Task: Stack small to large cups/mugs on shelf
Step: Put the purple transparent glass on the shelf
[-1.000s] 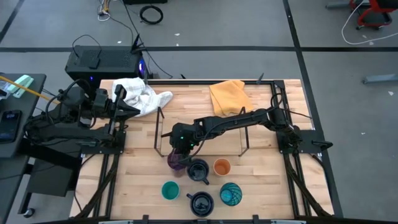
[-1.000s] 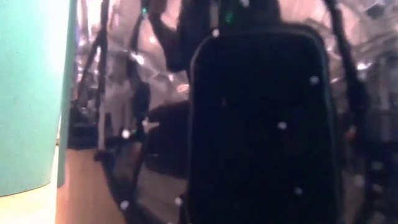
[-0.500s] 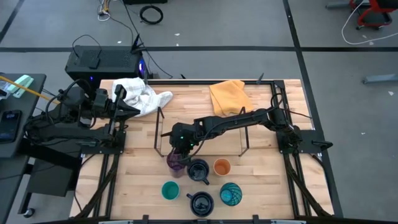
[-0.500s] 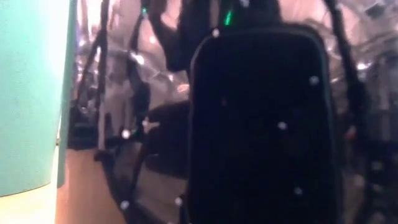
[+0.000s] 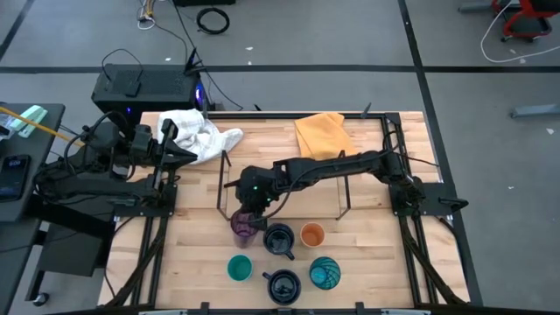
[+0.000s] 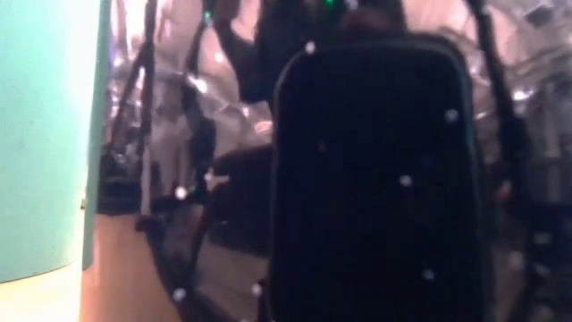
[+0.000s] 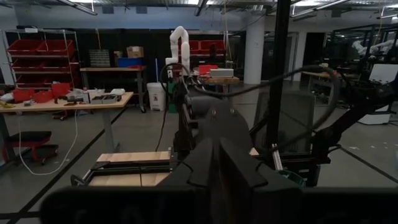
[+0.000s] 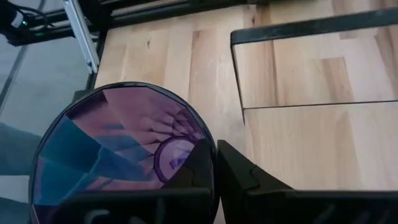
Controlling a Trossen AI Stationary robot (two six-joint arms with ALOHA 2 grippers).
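Pinching the rim of the translucent purple faceted tumbler (image 8: 121, 149), the right gripper (image 8: 214, 163) has one dark finger inside the mouth and the other outside the wall, closed on that thin edge, as the right wrist view shows. The tumbler stands upright with its long axis vertical and its mouth facing up at the wrist, off to the left of the fingers in the wrist view. In the high view the tumbler (image 5: 244, 226) sits at the front left corner of the low black wire shelf (image 5: 223, 179), just outside its frame, so the shelf lies behind the cup, toward the arm's base side of the table. The right arm reaches low and nearly straight across from its mount, wrist tipped down over the cup.

Just beside the tumbler stand a dark navy handled mug (image 5: 280, 238) and a small orange cup (image 5: 312, 234); nearer the table's front edge are a small teal cup (image 5: 240, 267), a second navy mug (image 5: 283, 284) and a larger teal-blue patterned cup (image 5: 325, 273).

The left gripper (image 5: 181, 153) waits well apart at the table's left edge, its fingers apparently closed on nothing.
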